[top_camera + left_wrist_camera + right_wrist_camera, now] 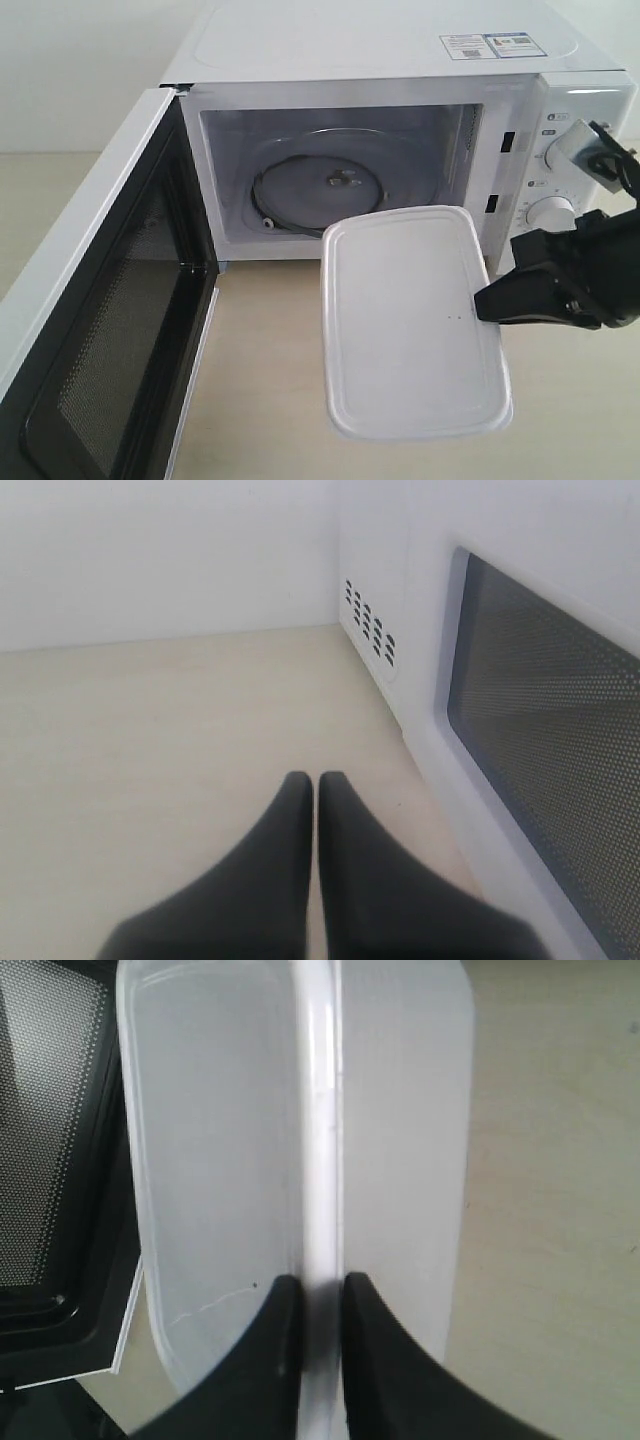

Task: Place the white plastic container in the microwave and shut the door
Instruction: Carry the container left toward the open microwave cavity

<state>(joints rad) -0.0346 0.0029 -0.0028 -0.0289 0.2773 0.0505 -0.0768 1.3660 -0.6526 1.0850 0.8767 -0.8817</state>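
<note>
While right jaws pinch its rim, the container faces the open microwave.

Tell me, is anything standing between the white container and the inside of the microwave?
Nothing visible does. The door stands wide open at the left, and the microwave holds only its glass turntable. The right gripper holds the white plastic container by its rim in front of the opening.

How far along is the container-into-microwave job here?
Done: the door stands wide open and the right claw grips the container by its rim. In hand: the container is held before the microwave opening, not yet inside. Left: set it on the glass plate, release, shut the door.
</note>
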